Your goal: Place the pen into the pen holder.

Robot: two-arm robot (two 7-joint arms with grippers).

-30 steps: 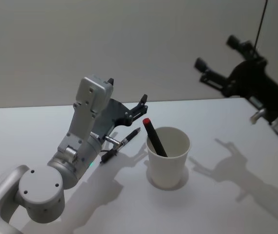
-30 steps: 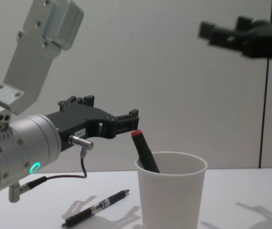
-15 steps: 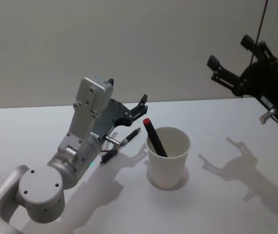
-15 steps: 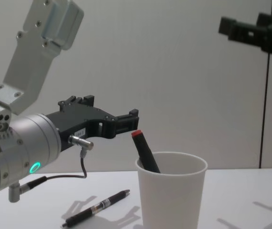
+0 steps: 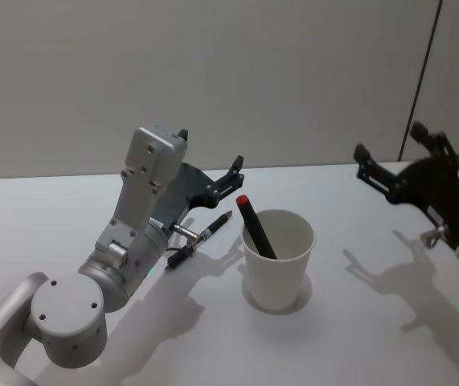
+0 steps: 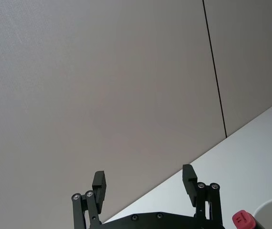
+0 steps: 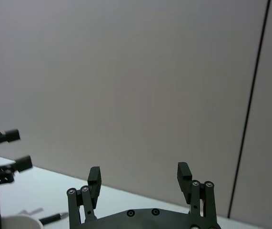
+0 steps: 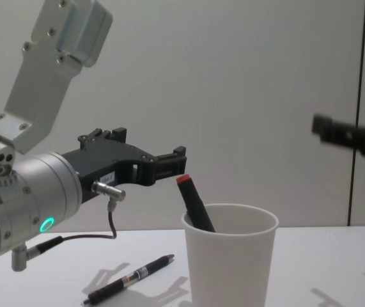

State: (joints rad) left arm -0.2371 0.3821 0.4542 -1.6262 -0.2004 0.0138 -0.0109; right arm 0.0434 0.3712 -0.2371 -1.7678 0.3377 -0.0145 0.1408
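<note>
Head view, left gripper point(image 5: 211, 153): fingers spread wide, nothing held, raised over the table point(image 5: 60, 201); cup point(image 5: 281, 269) just ahead of its tips and lower.
Head view, right gripper point(image 5: 390, 141): fingers parted wide, nothing held, well apart from the cup.
Left wrist view, red-capped pen point(image 6: 241, 219): stood in the cup, near one fingertip.
Right wrist view, black pen point(image 7: 50, 219): lay by the cup, far ahead of the right gripper.
Chest view, progress: one pen in; black pen beneath the left gripper, judged not yet placed.

Soft, even light from above. Counter point(image 5: 52, 209) bright; grey shadow of right tool point(image 5: 388, 141) falls toward 6 o'clock, edges doubled.
</note>
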